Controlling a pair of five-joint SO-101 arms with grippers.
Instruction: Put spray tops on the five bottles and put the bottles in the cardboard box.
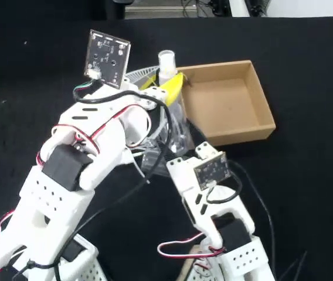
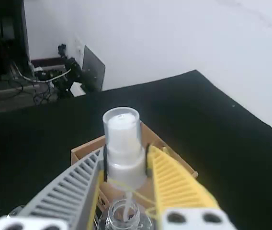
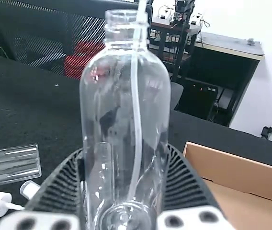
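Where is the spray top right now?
In the left wrist view, the left gripper holds the spray top just above the bottle's open neck, its tube inside, near the box.

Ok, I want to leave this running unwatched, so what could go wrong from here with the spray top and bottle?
1. The spray top, pinched in the left gripper, hangs just above the mouth of the bottle; lowered off-centre, it may catch the rim and seat crooked.
2. The dip tube curves inside the bottle and might buckle when pushed.
3. The right gripper holds the smooth clear bottle by its lower part, so downward pressure could tip or slip it.
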